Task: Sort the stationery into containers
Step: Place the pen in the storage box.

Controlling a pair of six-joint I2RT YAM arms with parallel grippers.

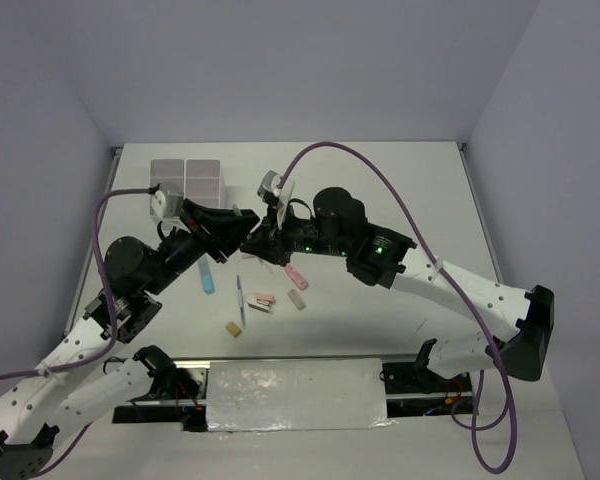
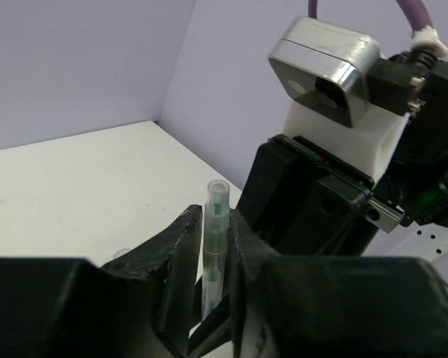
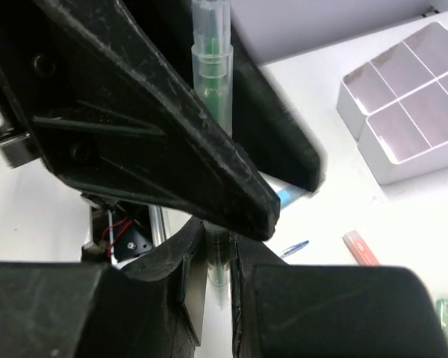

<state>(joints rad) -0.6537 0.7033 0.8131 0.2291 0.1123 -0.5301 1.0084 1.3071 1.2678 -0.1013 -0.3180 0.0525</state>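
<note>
A clear pen with a green core [image 2: 214, 246] stands between both grippers above the middle of the table. My left gripper [image 2: 213, 224] has its fingers pressed on the pen's sides, and the cap end sticks out above them. My right gripper [image 3: 216, 257] is shut on the pen's other end [image 3: 211, 82], with the left fingers [image 3: 172, 134] crossing just above it. From above, the two grippers [image 1: 242, 228] [image 1: 255, 243] meet tip to tip and hide most of the pen. The white divided container [image 1: 187, 176] stands at the back left, its visible compartments [image 3: 411, 168] empty.
On the table below the grippers lie a blue highlighter [image 1: 207, 276], a thin blue pen [image 1: 241, 296], a pink highlighter [image 1: 296, 276], a pink eraser [image 1: 264, 298], a grey piece [image 1: 297, 299] and a tan block [image 1: 234, 328]. A foil-covered strip [image 1: 295, 395] runs along the near edge.
</note>
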